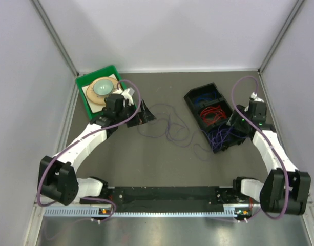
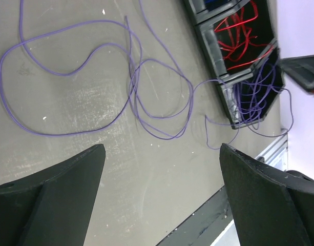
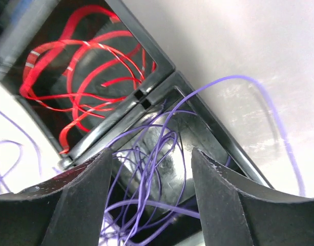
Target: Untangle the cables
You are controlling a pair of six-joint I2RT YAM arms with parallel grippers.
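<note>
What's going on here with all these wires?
A two-armed robot is untangling cables. A black box holds blue cables and red cables in separate compartments. The purple cables sit in a third and spill in loops across the table. The right gripper hangs open over that compartment; the left gripper hangs open above the loops. Neither grips anything.

2 white arms (image 1: 90,137) with black joints, mauve hoses (image 1: 140,102) alongside, matte black tool fingers (image 2: 54,205).

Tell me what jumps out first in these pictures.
Bright red cables lie in the middle compartment of the black box at right. Purple cables spill from its near compartment in loose loops across the table centre, with the open right gripper poised above that compartment.
</note>
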